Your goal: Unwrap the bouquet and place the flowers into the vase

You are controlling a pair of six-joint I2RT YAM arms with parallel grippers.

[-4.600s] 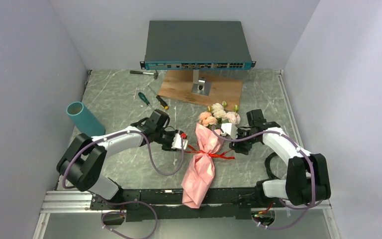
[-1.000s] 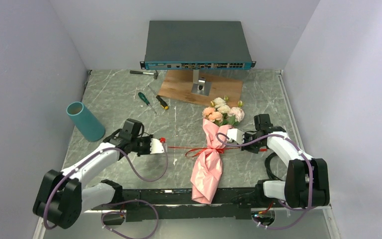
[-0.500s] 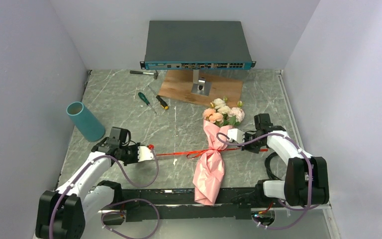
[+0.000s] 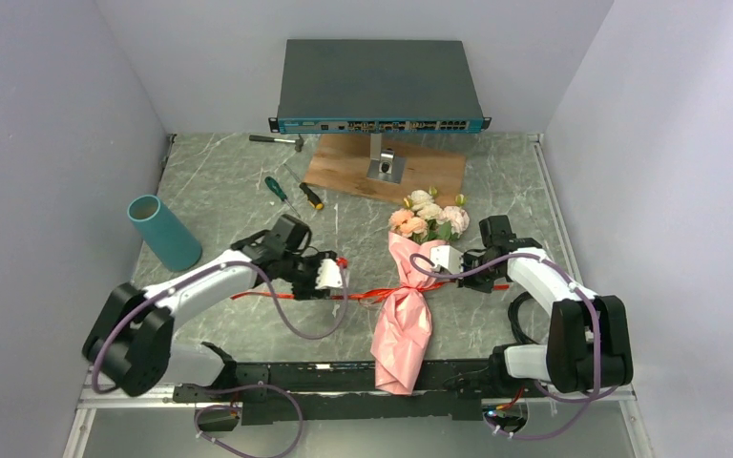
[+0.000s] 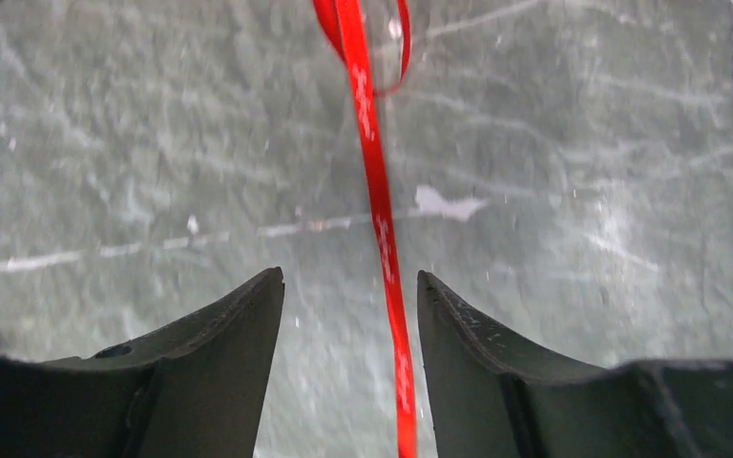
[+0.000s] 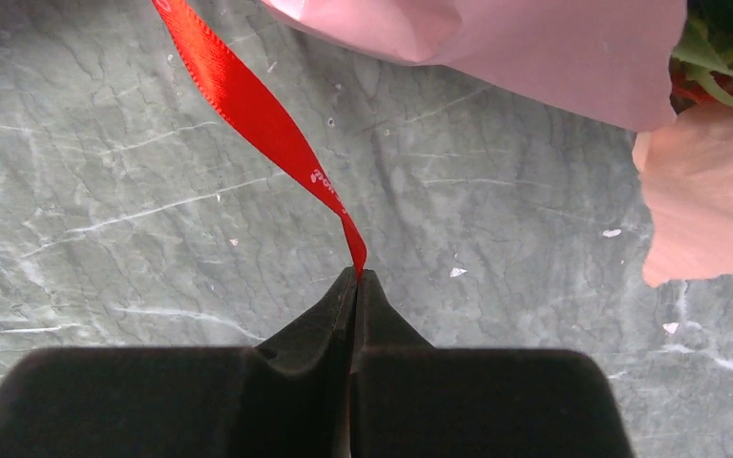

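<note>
right claw (image 6: 356,281) pinched on the ribbon (image 6: 258,114), left claw (image 5: 348,286) open over slack, so yanking toward 3 o'clock might just drag the bouquet (image 4: 403,310).

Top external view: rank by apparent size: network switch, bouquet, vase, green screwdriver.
1. network switch: clearly largest, though it sits raised on a stand, which may flatter it
2. bouquet
3. vase
4. green screwdriver
</note>
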